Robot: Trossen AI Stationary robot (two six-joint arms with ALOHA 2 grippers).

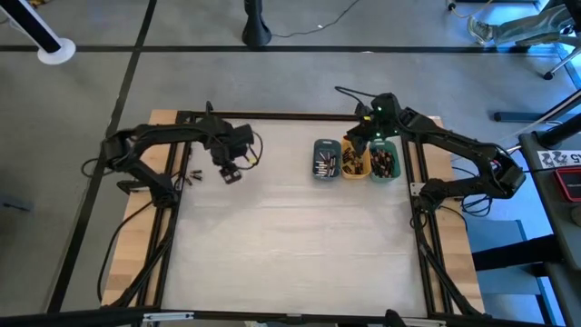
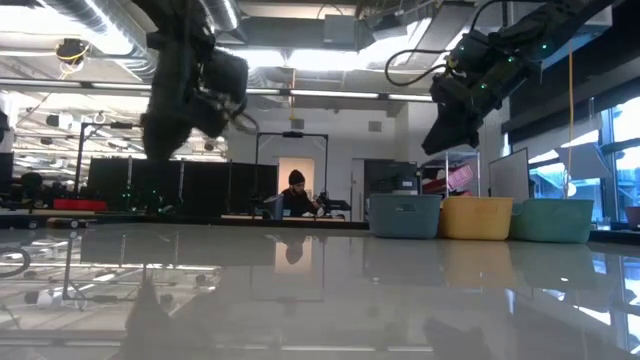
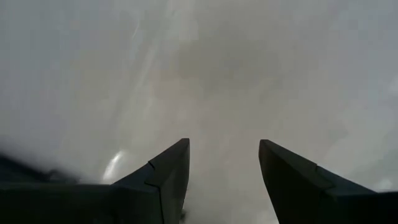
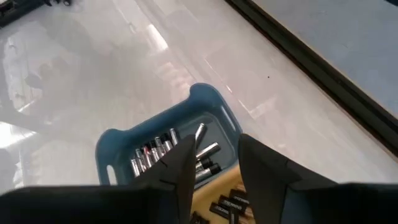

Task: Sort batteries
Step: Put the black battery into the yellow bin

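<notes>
Three trays sitting side by side on the white table (image 1: 290, 236): slate-blue tray (image 1: 325, 160), orange tray (image 1: 354, 163) beside it, green tray (image 1: 385, 163) beyond.

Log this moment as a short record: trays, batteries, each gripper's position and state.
trays: slate-blue tray, orange tray and green tray side by side at the table's far right
batteries: cells lie in all three trays
left gripper: open, empty, above bare table on the far left
right gripper: open, nothing between the fingers, above the trays
person: seated in the room behind
</notes>
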